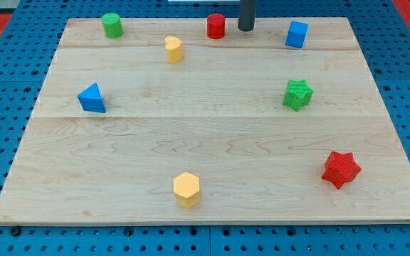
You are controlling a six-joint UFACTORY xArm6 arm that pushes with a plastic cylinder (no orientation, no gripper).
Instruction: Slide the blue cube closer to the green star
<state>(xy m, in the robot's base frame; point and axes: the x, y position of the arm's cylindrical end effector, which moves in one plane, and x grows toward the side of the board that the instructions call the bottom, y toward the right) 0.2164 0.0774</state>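
Blue cube (297,34) at view's top right, well apart from green star (297,94) below it. My tip (245,29), bare rod gripping nothing, sits left of cube, not touching. Push not yet begun.

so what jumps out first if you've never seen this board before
Bright blocks scattered over a pale wooden board: the red star near the view's bottom right and the green star above it stand out most. At the view's top, my tip touches down between the red cylinder and the blue cube, clear of both.
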